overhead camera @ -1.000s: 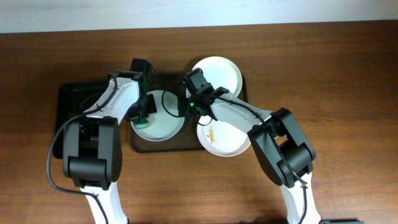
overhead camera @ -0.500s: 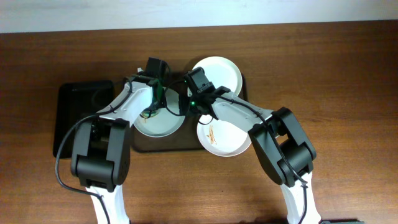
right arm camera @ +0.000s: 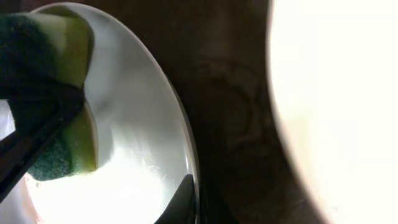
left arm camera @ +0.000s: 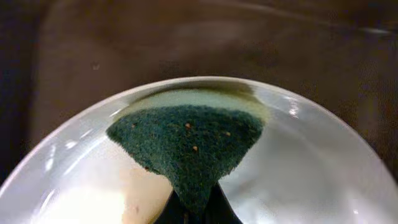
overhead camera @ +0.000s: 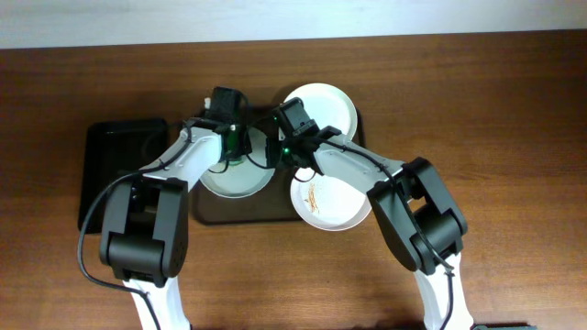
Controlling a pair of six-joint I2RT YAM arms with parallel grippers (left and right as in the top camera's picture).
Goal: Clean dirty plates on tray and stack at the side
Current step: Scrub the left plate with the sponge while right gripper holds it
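Three white plates lie on the dark brown tray (overhead camera: 257,213): a left plate (overhead camera: 234,181), a far right plate (overhead camera: 326,108), and a near right plate (overhead camera: 328,209) with an orange-brown smear. My left gripper (overhead camera: 233,147) is shut on a green sponge (left arm camera: 193,143) and presses it on the far part of the left plate (left arm camera: 311,180). My right gripper (overhead camera: 275,152) is shut on that plate's right rim (right arm camera: 180,137), with its fingertips (right arm camera: 194,199) on either side of the edge. The sponge (right arm camera: 62,43) also shows in the right wrist view.
A smaller black tray (overhead camera: 115,165) lies on the wooden table (overhead camera: 514,137) left of the brown tray. In the right wrist view a bright plate (right arm camera: 336,93) fills the right side, with bare tray floor (right arm camera: 236,112) between the plates.
My left gripper has moved the sponge from the left plate's left side to its far side, towards the right gripper. The right gripper has not moved.
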